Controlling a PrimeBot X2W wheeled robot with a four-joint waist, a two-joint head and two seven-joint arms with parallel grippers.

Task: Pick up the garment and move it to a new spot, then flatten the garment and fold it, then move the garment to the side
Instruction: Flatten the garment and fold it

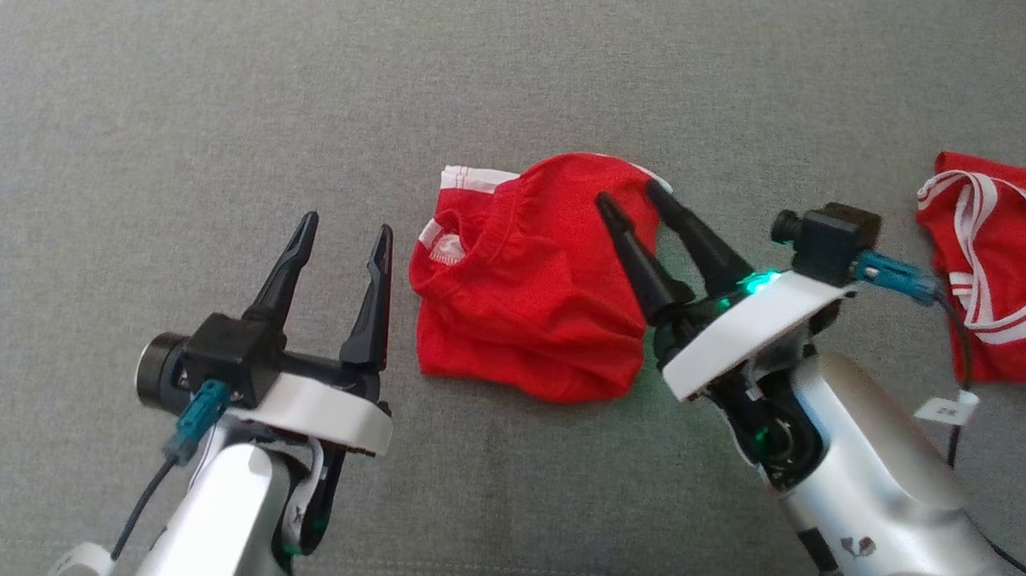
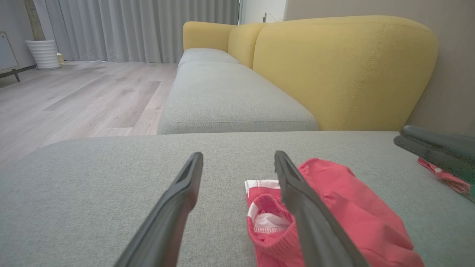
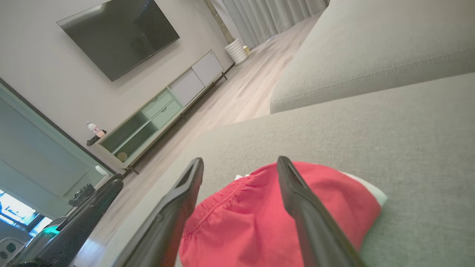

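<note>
Loosely bunched garment (image 1: 521, 297), bare cushion (image 1: 227, 94) leftward, left gripper (image 1: 348, 223) wide, right gripper (image 1: 628, 193) wide, perhaps grazing it.

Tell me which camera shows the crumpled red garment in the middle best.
The head view: the whole garment lies in sight from above, white trim included. The left wrist view shows it from low down, cut off at the bottom. The right wrist view shows one bunched end.

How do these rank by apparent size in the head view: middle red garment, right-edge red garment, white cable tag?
1. middle red garment
2. right-edge red garment, cropped by the frame, so unsure
3. white cable tag
</note>
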